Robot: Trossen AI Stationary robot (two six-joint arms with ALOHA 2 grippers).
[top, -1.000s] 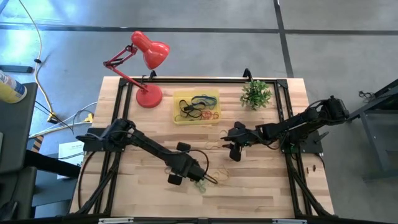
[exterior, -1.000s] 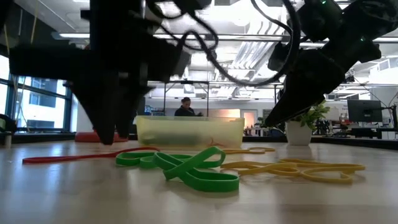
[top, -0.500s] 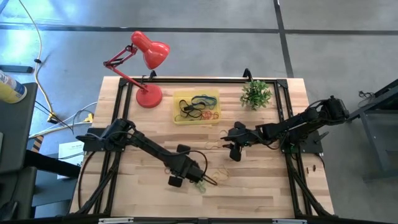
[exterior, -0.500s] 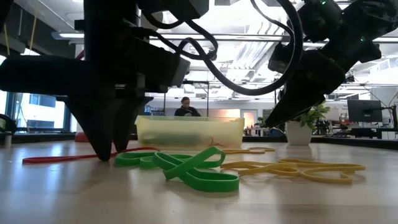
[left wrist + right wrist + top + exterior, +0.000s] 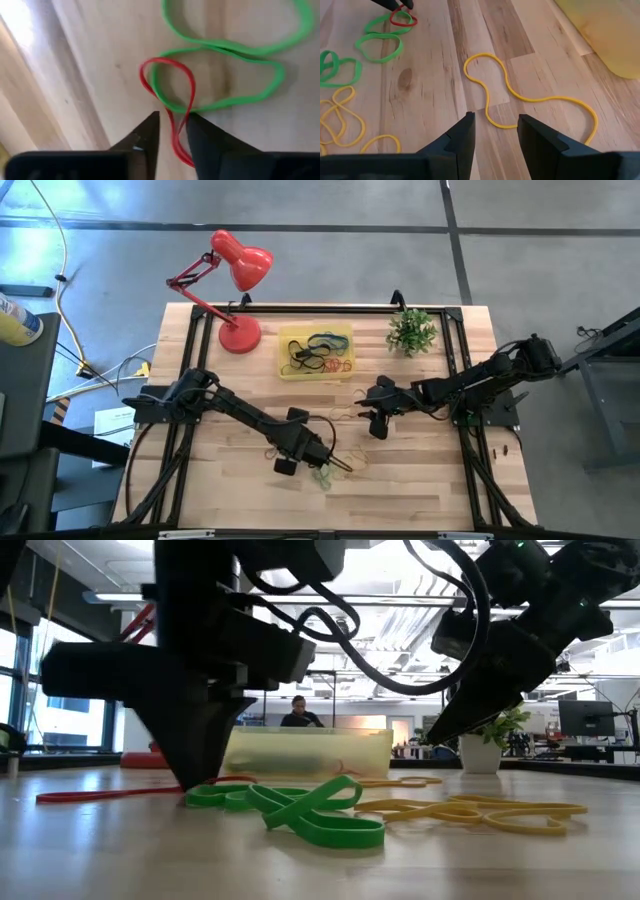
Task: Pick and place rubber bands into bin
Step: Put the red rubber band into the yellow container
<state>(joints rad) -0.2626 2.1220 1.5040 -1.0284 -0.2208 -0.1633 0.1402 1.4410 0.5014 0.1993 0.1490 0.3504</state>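
Note:
Rubber bands lie loose on the wooden table: green ones [image 5: 320, 815], yellow ones [image 5: 480, 812] and a thin red one [image 5: 100, 792]. My left gripper [image 5: 328, 464] is down at the table top [image 5: 195, 785], open narrowly, with a strand of the red band [image 5: 175, 127] between its fingers, beside a green band [image 5: 220, 46]. My right gripper [image 5: 377, 427] hangs open above the table [image 5: 432, 738], over a long yellow band [image 5: 540, 99]. The yellow bin [image 5: 316, 352] near the far edge holds several dark and coloured bands. My left gripper points down with one finger [image 5: 150, 132] on each side of the red band's strand [image 5: 173, 124], which lies flat on the table. I cannot tell whether the fingers touch the band.
A red desk lamp [image 5: 238, 300] stands left of the bin and a small potted plant [image 5: 412, 330] stands right of it. More green and yellow bands [image 5: 375, 47] lie between the two grippers. A person shows far off in the room behind the bin [image 5: 298, 712].
My left gripper has come down from just above the table to the table top and shifted a little toward the green bands. The right arm and the bands have stayed where they were.

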